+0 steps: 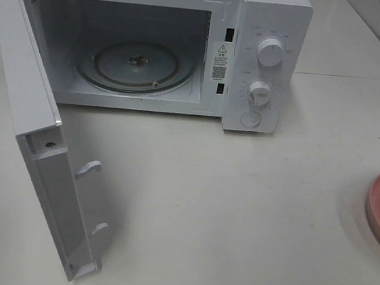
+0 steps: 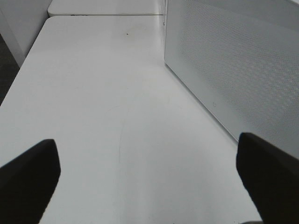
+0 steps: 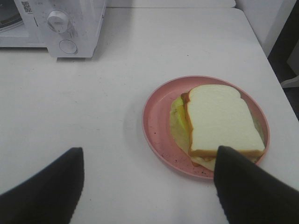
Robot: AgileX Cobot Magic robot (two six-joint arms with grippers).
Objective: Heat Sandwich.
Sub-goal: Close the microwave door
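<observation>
Plainly: sandwich (image 3: 223, 120) white, tan-crusted, green-orange filling; both pincers wide open, empty.

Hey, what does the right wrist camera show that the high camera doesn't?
Only the right wrist view shows the whole sandwich on its pink plate, with the right hand open and apart from it. Only the high view shows the microwave cavity, its glass turntable and the open door together. Both show the plate, the white table and the microwave's knobs.
</observation>
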